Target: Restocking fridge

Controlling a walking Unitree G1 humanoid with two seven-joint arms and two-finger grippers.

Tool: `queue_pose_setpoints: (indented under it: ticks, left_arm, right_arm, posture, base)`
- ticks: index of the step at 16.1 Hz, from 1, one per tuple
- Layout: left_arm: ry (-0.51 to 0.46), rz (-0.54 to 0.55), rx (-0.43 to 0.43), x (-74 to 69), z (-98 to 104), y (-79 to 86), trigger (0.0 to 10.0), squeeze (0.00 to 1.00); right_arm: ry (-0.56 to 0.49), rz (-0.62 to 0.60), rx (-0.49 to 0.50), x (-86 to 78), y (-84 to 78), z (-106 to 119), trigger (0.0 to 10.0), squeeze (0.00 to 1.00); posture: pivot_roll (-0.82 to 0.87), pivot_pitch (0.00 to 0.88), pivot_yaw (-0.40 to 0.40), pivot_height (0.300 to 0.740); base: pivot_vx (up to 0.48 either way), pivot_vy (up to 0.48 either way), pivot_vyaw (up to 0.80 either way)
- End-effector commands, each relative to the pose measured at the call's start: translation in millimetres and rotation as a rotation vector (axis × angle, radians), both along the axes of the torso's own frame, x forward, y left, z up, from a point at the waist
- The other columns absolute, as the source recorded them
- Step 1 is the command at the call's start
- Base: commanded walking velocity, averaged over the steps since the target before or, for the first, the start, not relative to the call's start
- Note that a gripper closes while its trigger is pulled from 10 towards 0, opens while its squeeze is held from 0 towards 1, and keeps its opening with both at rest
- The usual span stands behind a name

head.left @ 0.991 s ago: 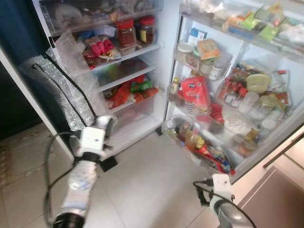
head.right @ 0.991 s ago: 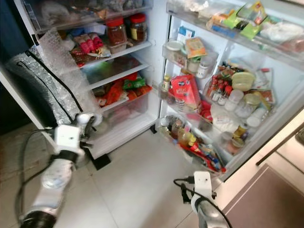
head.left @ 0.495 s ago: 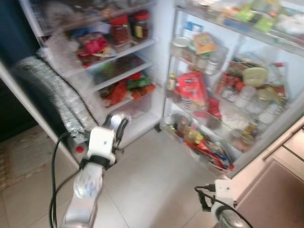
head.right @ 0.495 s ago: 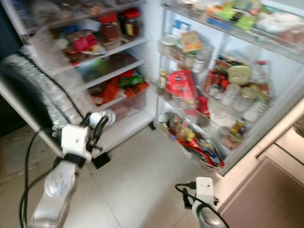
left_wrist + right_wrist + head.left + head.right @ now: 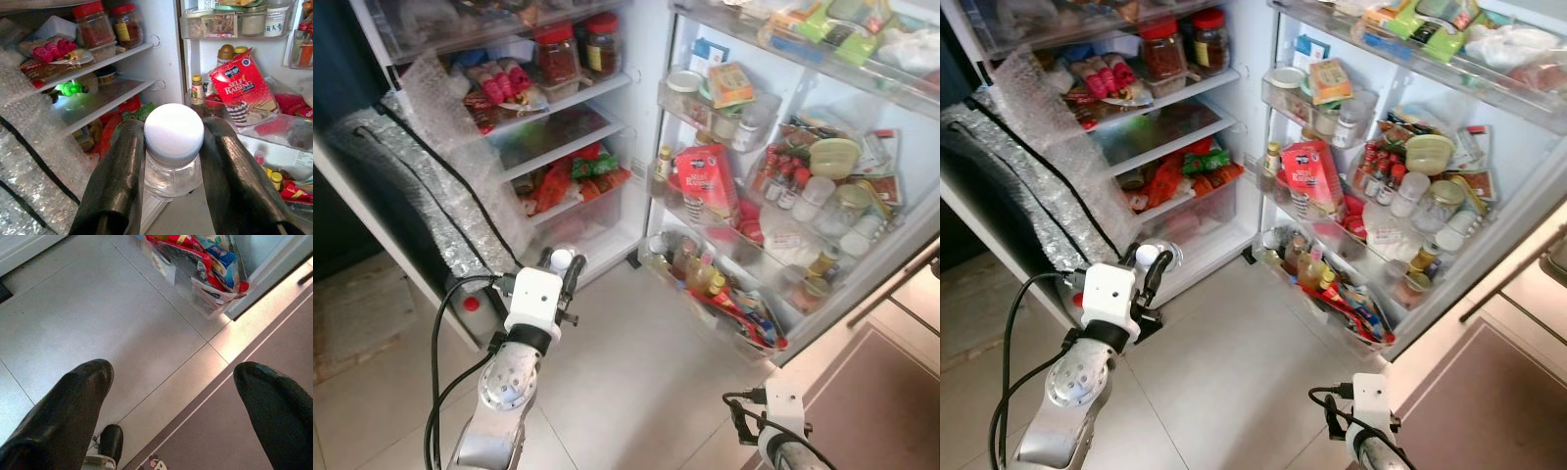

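Note:
My left gripper (image 5: pixel 173 147) is shut on a clear bottle with a white cap (image 5: pixel 173 131), one black finger (image 5: pixel 120 171) on each side of its neck. In the eye views the bottle (image 5: pixel 561 259) hangs low before the open fridge, just in front of the bottom drawer (image 5: pixel 592 230). The fridge shelves (image 5: pixel 566 125) hold red-lidded jars, packets and vegetables. The door racks (image 5: pixel 720 211) are packed with jars, sauces and a red flour packet (image 5: pixel 237 88). My right gripper (image 5: pixel 173 374) hangs open low over the floor tiles, at the bottom right (image 5: pixel 771 411).
A silver insulated bag with bubble wrap (image 5: pixel 426 201) leans at the fridge's left side, a red-capped thing (image 5: pixel 470 304) at its foot. The lowest door rack (image 5: pixel 734 304) juts out to the right. A brown mat lies on the floor at the far right. Tiled floor (image 5: pixel 626 362) lies between.
The left gripper, still holding the bottle, has shifted right and nearer the fridge's bottom drawer. The head view swung and has steadied. The right arm stays low.

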State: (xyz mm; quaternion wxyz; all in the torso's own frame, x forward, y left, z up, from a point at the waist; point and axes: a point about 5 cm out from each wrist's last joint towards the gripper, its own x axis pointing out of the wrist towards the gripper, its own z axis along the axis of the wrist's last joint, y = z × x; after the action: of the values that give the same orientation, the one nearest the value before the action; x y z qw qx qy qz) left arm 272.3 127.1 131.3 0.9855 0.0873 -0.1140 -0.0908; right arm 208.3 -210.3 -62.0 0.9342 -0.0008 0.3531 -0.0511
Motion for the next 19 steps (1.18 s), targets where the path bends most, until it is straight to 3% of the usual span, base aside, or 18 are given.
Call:
queue_pose_setpoints:
  ticks: [1, 8, 19]
  left_arm:
    - [-0.004, 0.000, 0.023, 2.0, 2.1, -2.2, 10.0, 0.00]
    - [0.013, 0.005, 0.032, 1.8, 4.1, 0.2, 10.0, 0.00]
    - [0.001, -0.006, 0.031, 1.9, 9.9, -4.3, 10.0, 0.00]
  right_arm:
    - [-0.008, -0.013, 0.014, -0.1, 2.3, -0.2, 10.0, 0.00]
    - [-0.025, -0.003, 0.027, 5.7, 7.7, 2.4, 10.0, 0.00]
    - [-0.024, 0.054, 0.023, 6.6, 11.8, 2.6, 10.0, 0.00]
  posture:
    - [-0.04, 0.150, -0.054, 0.740]
    - [-0.05, 0.219, -0.034, 0.740]
    - [-0.06, 0.235, -0.030, 0.740]
  base:
    - [0.000, 0.000, 0.00]
    - [0.266, 0.000, 0.00]
    - [0.248, 0.000, 0.00]
